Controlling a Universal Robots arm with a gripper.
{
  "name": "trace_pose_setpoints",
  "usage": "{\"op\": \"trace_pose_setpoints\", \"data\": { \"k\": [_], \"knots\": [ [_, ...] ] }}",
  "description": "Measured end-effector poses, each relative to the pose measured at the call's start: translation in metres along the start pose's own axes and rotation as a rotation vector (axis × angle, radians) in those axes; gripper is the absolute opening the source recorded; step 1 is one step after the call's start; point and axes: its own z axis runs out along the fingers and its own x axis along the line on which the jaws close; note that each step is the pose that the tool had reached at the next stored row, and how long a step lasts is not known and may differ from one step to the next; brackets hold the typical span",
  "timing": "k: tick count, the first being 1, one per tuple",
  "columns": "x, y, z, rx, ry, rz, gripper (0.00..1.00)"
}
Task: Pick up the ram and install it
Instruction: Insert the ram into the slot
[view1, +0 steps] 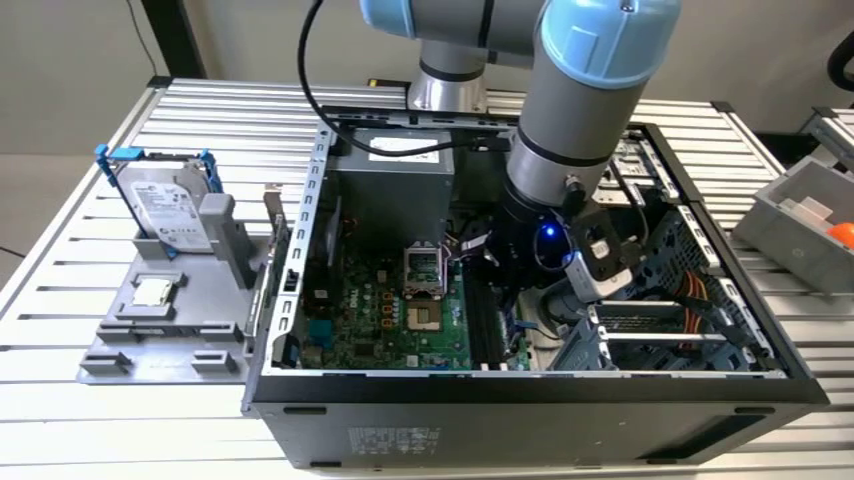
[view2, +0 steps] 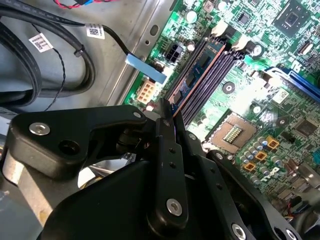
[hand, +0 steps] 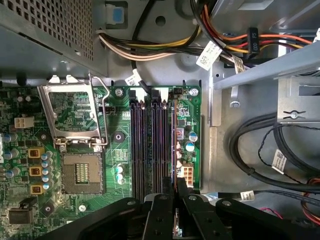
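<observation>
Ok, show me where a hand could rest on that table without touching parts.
Bare slatted aluminium table lies in front of the grey plastic parts holder, and behind it near the blue-framed silver hard drive. Inside the open black computer case it is crowded: green motherboard, arm, cables.

- This is a robotics lab or test workshop, set up for computer assembly.
- A worktable (view1: 80, 190) of ribbed aluminium slats carries the whole setup.
- An opened desktop computer case (view1: 534, 415) lies on it, its green motherboard (view1: 387, 320) and cabling exposed.
- A grey fixture stand (view1: 167, 325) beside the case holds a hard drive (view1: 167, 205) in a blue frame.
- An industrial robot arm (view1: 574, 110) with blue joint caps reaches into the case.
- A grey parts bin (view1: 807, 215) sits at the exterior view's right.
</observation>
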Motion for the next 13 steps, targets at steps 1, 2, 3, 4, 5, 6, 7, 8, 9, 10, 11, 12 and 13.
{"op": "trace_pose_setpoints", "data": {
  "k": [1,2,3,4,5,6,7,8,9,10,11,12,13],
  "knots": [
    [0.0003,0.0,0.0006,0.0002,0.0001,0.0,0.0],
    [0.0006,0.0,0.0011,0.0004,0.0002,0.0,0.0],
    [0.0009,-0.0001,0.0016,0.0005,0.0002,0.0,0.0],
    [0.0012,-0.0002,0.0019,0.0006,0.0003,0.0,0.0],
    [0.0016,-0.0003,0.0022,0.0005,0.0003,0.0,0.0],
    [0.002,-0.0004,0.0025,0.0005,0.0003,0.0,0.0],
    [0.0024,-0.0005,0.0028,0.0005,0.0003,0.0,0.0],
    [0.0024,-0.0006,0.0032,0.0005,0.0002,0.0,0.0],
    [0.0024,-0.0006,0.0038,0.0004,0.0002,0.0,0.0],
    [0.0024,-0.0006,0.0045,0.0004,0.0002,0.0,0.0],
    [0.0024,-0.0006,0.005,0.0007,0.0003,0.0,0.0],
    [0.0024,-0.0006,0.0057,0.0007,0.0003,0.0,0.0],
    [0.0024,-0.0007,0.0061,0.0009,0.0004,0.0,0.0]
  ]
}}
